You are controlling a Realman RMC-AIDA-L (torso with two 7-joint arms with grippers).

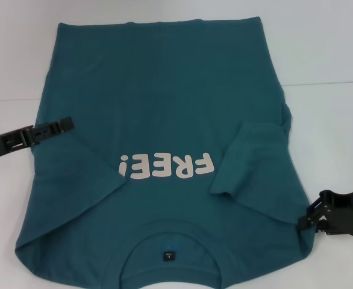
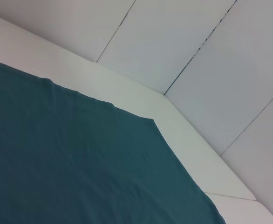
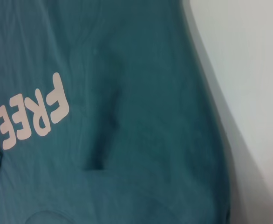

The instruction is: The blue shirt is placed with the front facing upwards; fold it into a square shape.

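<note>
The shirt (image 2: 71, 163) lies flat on the white bench (image 2: 183, 135), plain teal with faint wrinkles. One corner of it points toward the bench's angled edge, with pale panels (image 2: 211, 60) beyond.

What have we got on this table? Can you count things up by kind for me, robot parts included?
Shirts: 1, the blue shirt, front up with the FREE! print showing.
Neck labels: 1, a small black label inside the collar.
Grippers: 2, the left gripper over the shirt's left edge and the right gripper at its right edge.
Tables: 1, the white table.
Total: 5
</note>
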